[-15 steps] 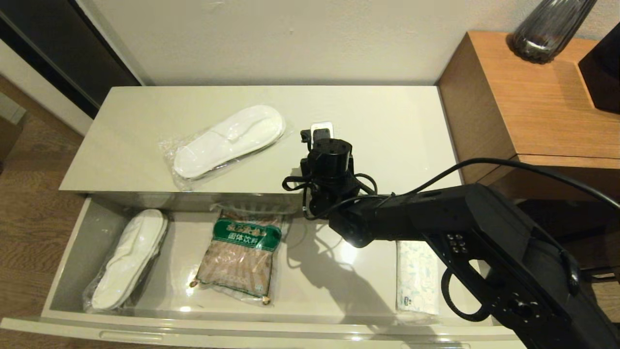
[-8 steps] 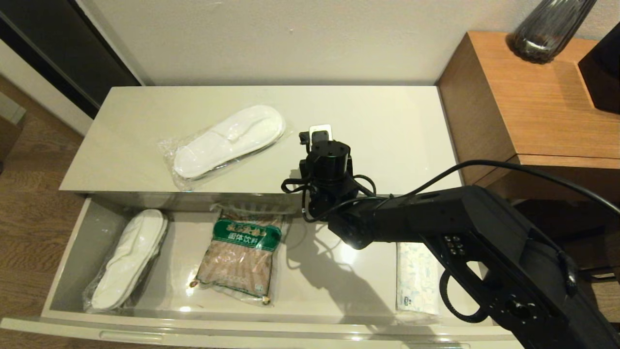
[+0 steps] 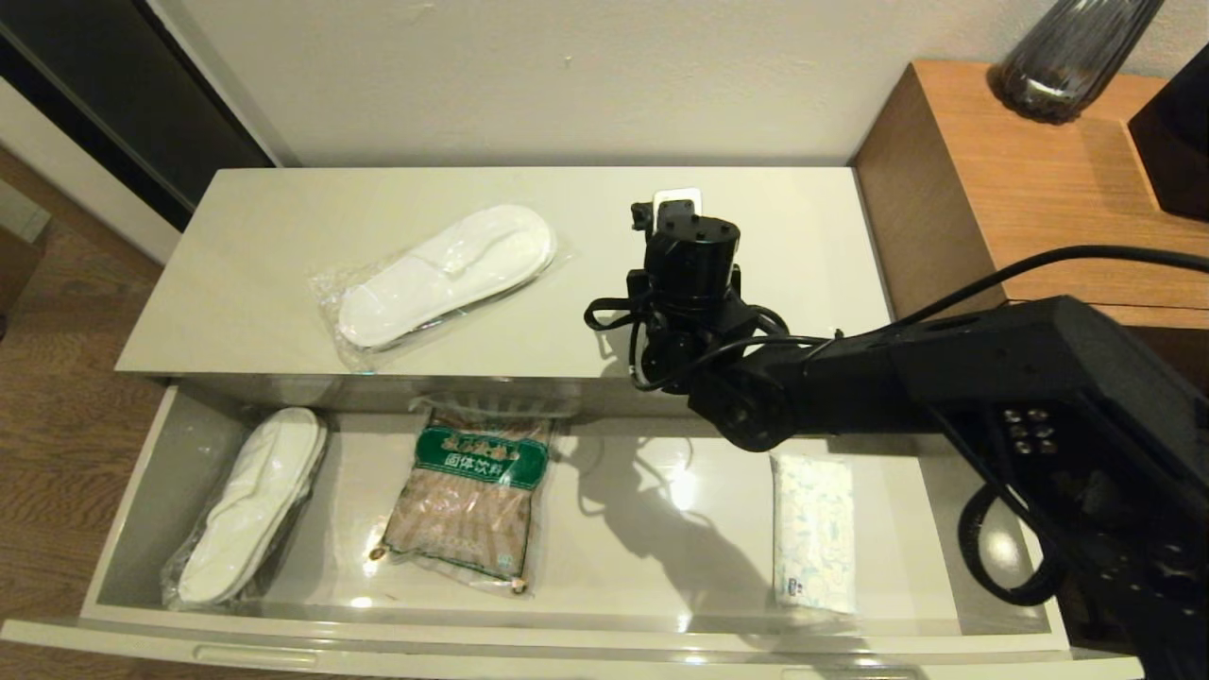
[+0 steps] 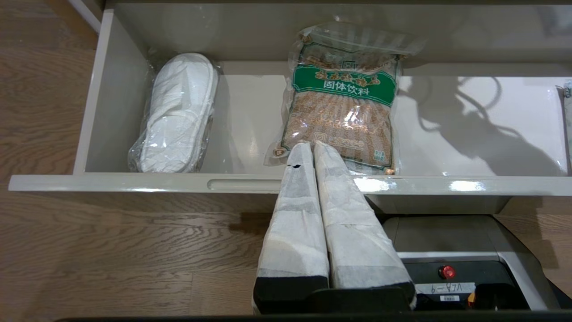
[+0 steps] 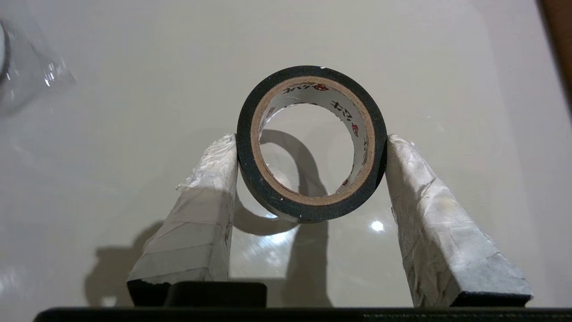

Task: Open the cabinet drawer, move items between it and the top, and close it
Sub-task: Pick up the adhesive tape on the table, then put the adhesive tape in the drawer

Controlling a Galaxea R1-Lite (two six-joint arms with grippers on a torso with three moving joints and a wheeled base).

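Observation:
The cabinet drawer (image 3: 586, 644) stands pulled out below the top (image 3: 784, 246). My right gripper (image 3: 676, 202) hangs over the right middle of the top, shut on the small black tape roll (image 5: 308, 209), which it holds upright just above the glossy surface; its fingertips (image 5: 219, 152) press the roll's sides. The wrist hides the roll in the head view. One bagged slipper pair (image 3: 444, 274) lies on the top, another (image 3: 250, 501) at the drawer's left end. A white soft packet (image 3: 814, 529) lies at the drawer's right. My left gripper (image 4: 308, 150) is shut and empty, in front of the drawer front (image 4: 134, 183).
A brown and green drink packet (image 3: 472, 491) lies in the drawer's middle. The taller wooden side table (image 3: 1039, 189) stands right of the cabinet, with a dark glass vase (image 3: 1067, 52) and a black object (image 3: 1176, 132) on it. The robot's base (image 4: 447, 250) sits below the drawer front.
My right arm has swung right and further back over the top, carrying the tape roll. The white packet in the drawer now shows in full.

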